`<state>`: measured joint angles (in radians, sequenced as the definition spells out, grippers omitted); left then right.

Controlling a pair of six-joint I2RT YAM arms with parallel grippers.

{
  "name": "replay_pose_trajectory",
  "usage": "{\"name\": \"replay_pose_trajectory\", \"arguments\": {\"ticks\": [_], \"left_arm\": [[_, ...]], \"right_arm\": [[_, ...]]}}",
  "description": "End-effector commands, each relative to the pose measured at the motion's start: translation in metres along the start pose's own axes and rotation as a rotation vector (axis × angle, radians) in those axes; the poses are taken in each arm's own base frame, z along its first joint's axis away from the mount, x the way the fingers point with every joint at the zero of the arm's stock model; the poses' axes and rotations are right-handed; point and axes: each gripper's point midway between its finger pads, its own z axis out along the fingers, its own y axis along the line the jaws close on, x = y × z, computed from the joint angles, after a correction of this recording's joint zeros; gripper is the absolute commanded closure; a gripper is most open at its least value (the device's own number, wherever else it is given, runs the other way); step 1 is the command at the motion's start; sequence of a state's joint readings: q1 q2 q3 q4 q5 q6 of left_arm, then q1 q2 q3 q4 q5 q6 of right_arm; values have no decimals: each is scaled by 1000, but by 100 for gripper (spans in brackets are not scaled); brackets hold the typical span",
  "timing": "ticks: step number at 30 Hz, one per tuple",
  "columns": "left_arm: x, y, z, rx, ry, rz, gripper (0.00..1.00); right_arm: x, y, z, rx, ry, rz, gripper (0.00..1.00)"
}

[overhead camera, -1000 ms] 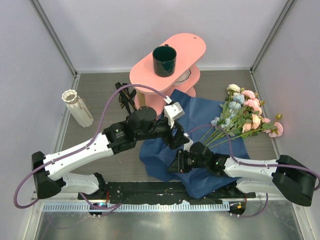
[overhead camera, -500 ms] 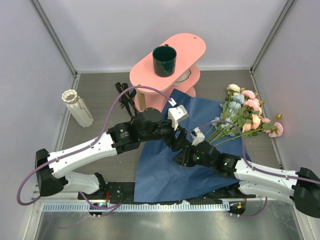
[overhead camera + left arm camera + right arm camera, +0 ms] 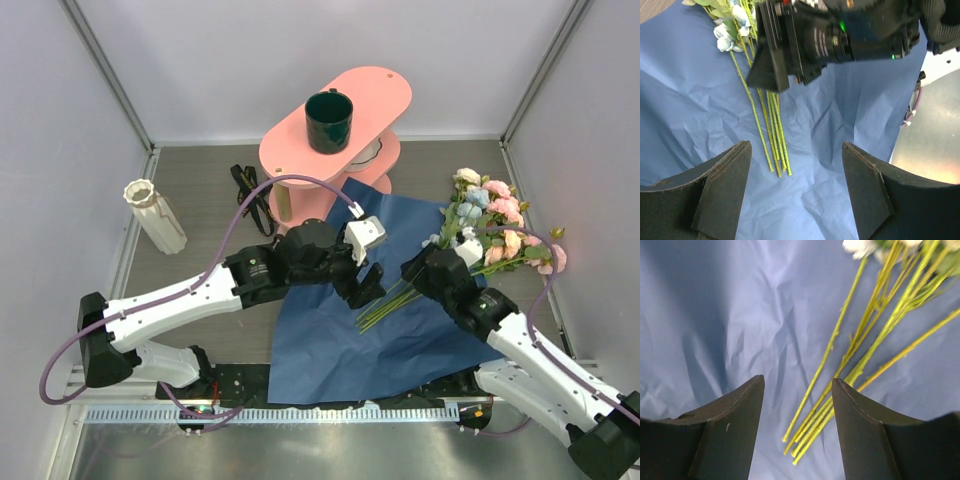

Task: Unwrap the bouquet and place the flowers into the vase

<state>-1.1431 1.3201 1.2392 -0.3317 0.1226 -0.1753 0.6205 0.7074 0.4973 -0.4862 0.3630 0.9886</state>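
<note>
Swung over the stems of the flowers (image 3: 490,225) since a second ago: right end effector (image 3: 797,385), spread, empty. Crowding close, left end effector (image 3: 795,150), spread too: risks a knock. Could pinch the paper (image 3: 330,350) underneath along with the stems. Far left, well apart: vase (image 3: 155,215), easily tipped.

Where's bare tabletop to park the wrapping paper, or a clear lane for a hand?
Free: the strip between the vase and the black ribbon, and the back-right patch between the pink stand and the flowers. Crowded: over the blue paper, where the left gripper, the right gripper and the stems meet.
</note>
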Motion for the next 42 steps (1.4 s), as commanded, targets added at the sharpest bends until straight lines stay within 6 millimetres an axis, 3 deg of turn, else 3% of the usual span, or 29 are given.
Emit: {"name": "replay_pose_trajectory", "arguments": {"ticks": [1, 6, 11, 16, 21, 29, 42], "left_arm": [[-25, -4, -11, -18, -64, 33, 23], [-29, -6, -19, -32, -86, 47, 21], [-36, -5, -27, -47, -112, 50, 20], [-37, -6, -28, -42, -121, 48, 20], [-36, -8, -27, -35, -114, 47, 19], [-34, -9, -23, -26, -105, 46, 20], [-32, -8, -21, -27, -96, 45, 20]], "right_arm": [[-53, -11, 0, 143, -128, 26, 37], [-71, -26, 13, 215, -117, 94, 45], [-86, -61, 17, 309, -203, 199, 52], [-86, -78, 33, 312, -190, 234, 62], [-88, -96, 43, 355, -192, 226, 66], [-103, -96, 50, 347, -252, 160, 70], [-85, -108, 73, 382, -194, 165, 69]]}}
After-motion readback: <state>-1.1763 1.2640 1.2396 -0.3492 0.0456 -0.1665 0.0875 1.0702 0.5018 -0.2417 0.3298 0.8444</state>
